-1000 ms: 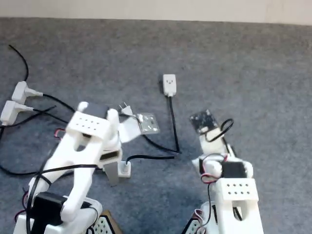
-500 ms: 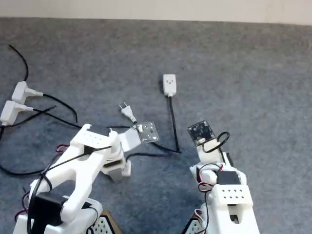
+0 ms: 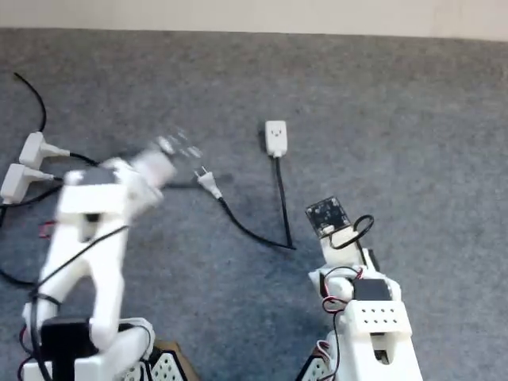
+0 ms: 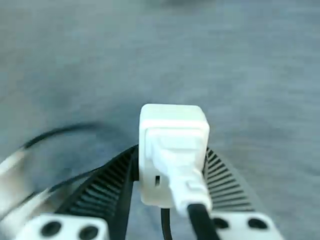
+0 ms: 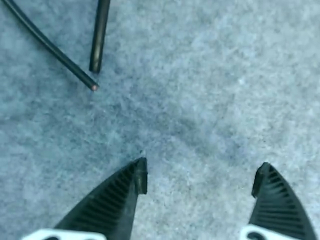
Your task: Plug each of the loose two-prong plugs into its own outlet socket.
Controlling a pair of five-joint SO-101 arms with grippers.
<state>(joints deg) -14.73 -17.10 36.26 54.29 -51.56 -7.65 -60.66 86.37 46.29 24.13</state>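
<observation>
A white two-prong plug (image 3: 208,181) (on a black cord) lies flat, near a white outlet socket (image 3: 275,136). A second socket (image 4: 172,132) sits clamped in the left gripper (image 4: 171,152).

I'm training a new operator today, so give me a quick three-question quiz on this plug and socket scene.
1. True or false: the right gripper is shut.
2. What does the left gripper hold? A) a white block with a black cord coming out of it; B) a screwdriver; C) nothing.
3. Fill in: in the high view, the loose plug on the carpet lies to the ___ of the free white socket.
Key: 1 false, its jaws stand open over the carpet; 2 A; 3 left.
</observation>
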